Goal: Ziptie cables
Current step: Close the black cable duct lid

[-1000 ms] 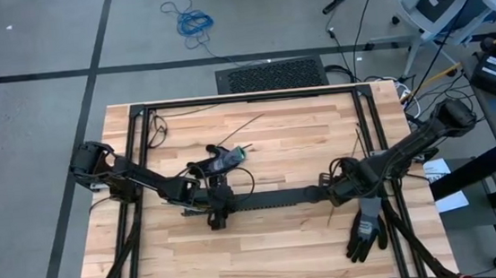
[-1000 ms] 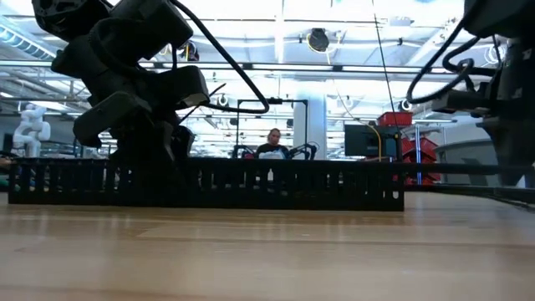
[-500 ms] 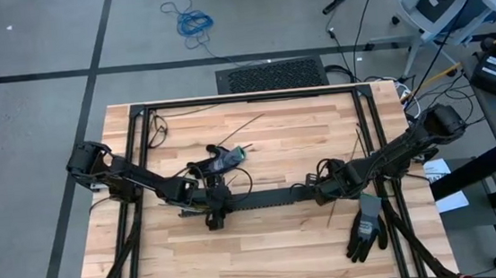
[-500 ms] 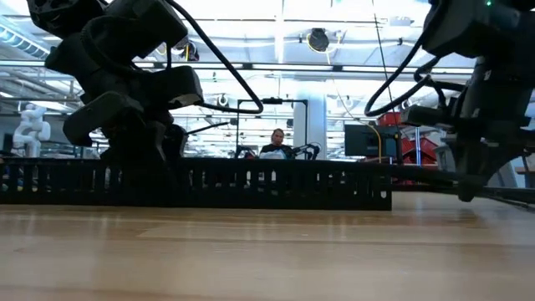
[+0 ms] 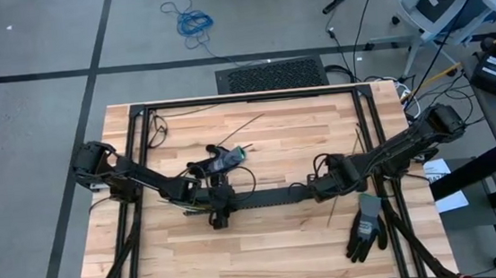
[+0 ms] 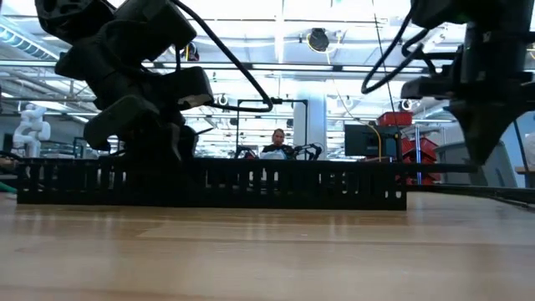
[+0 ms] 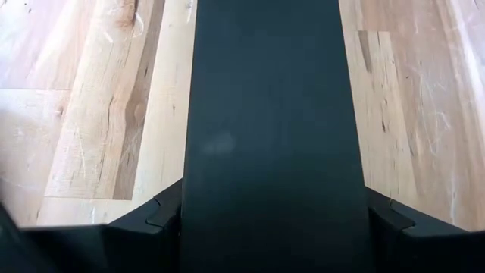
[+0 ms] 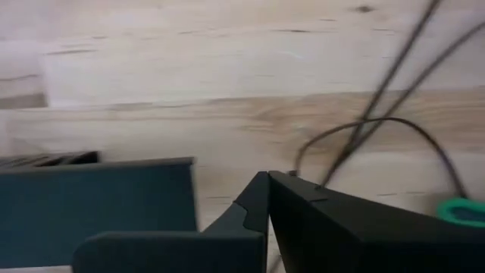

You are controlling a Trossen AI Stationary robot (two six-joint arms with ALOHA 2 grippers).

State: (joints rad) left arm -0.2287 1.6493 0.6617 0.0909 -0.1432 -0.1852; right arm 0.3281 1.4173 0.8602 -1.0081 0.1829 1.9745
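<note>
The black slotted duct (image 5: 267, 198) lies flat on the table, lengthways from left to right; the low view shows its slotted wall (image 6: 251, 184). My left gripper (image 5: 219, 206) stands over the duct's left part and is shut on it. My right gripper (image 5: 322, 189) is at the duct's right end; in the low view it (image 6: 481, 157) hangs shut above the table, just right of that end, touching nothing. The coloured cable bundle shows a little beside the duct, by my left gripper. My left gripper holds the duct's left part (image 7: 265, 136) between its two fingers, one finger (image 7: 163, 216) on each long side. The fingers come from above, pointing down, and lie across the duct. The duct rests flat on the table.
A grey and black glove (image 5: 364, 228) lies near the right front. Another such glove with a green edge (image 5: 227, 159) and thin black strands (image 5: 360, 138) lie behind the duct. A black frame (image 5: 244, 97) rims the table. A person (image 6: 273, 144) sits far off.
My right gripper has moved toward the table's left, up to the duct's right end; in the low view it dipped close to the table and then rose. The duct slid a little to the left and back again under my left gripper.
</note>
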